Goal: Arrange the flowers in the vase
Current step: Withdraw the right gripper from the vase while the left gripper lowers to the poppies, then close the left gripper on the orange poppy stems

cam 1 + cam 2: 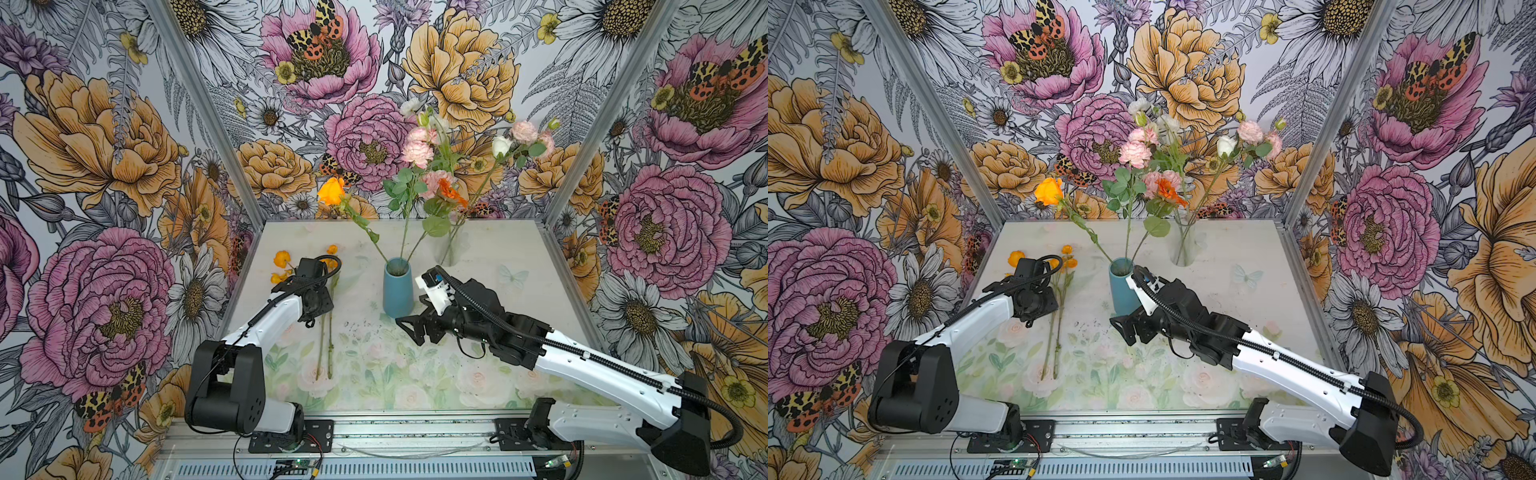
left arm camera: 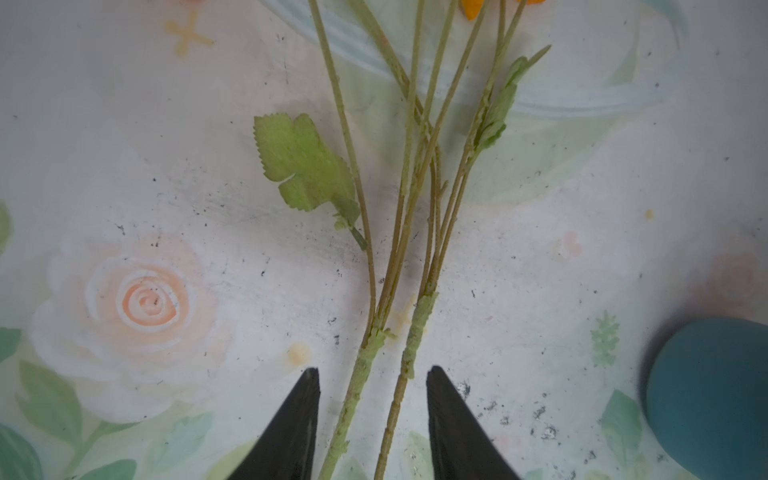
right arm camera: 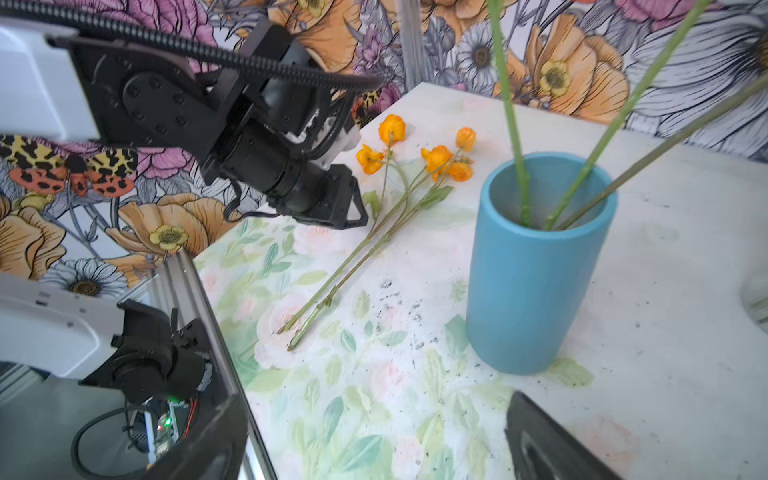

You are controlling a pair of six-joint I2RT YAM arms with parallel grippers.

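Straddling the stems of two orange flowers (image 2: 424,307) that lie near the table's (image 1: 548,291) left edge, the left tool (image 2: 372,370) stands apart, not yet pinching, set for a lift. The right tool (image 1: 409,332) gapes just beside the blue vase (image 1: 397,291) mid-table, likely to steady it.
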